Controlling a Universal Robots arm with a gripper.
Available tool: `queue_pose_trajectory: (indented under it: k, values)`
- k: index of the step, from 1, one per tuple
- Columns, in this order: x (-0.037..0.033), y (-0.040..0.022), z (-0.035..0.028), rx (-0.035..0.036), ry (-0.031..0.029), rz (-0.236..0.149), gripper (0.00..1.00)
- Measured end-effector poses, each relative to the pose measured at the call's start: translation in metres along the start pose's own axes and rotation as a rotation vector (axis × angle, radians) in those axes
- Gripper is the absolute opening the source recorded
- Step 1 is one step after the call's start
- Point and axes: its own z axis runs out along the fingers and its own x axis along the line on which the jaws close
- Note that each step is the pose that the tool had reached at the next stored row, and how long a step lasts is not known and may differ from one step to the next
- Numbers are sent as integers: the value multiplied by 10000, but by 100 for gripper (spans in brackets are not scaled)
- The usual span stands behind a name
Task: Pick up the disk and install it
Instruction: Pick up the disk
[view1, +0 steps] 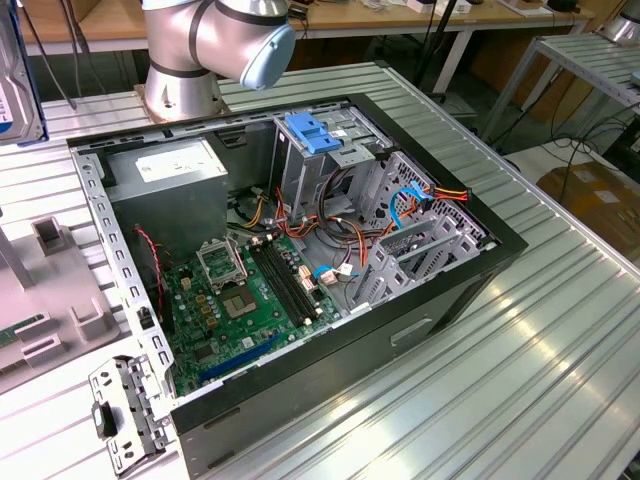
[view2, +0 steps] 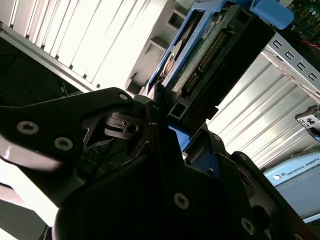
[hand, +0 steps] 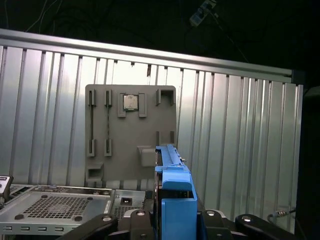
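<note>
In both wrist views my gripper (view2: 170, 120) is shut on the disk (view2: 210, 55), a flat hard drive whose green circuit board and connector row face the second wrist view. Its bright blue carrier edge (hand: 175, 190) rises from between the black fingers (hand: 220, 222) in the first wrist view. The disk hangs above the ribbed metal table and a grey fixture plate (hand: 130, 130). In the exterior view the disk (view1: 15, 90) stands on edge at the far left, close beside the open computer case (view1: 480, 250).
The case lies open, showing a green motherboard (view1: 245, 300), a grey power supply (view1: 170, 175) and a metal drive cage with a blue latch (view1: 312, 132). The arm's base (view1: 200, 50) stands behind the case. A loose metal bracket (view1: 125, 410) lies near the case's corner.
</note>
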Motion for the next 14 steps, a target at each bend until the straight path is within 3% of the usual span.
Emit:
queue_pose_trajectory:
  k: [14]
  values:
    - [15, -179, -5, -6, 0, 1, 37]
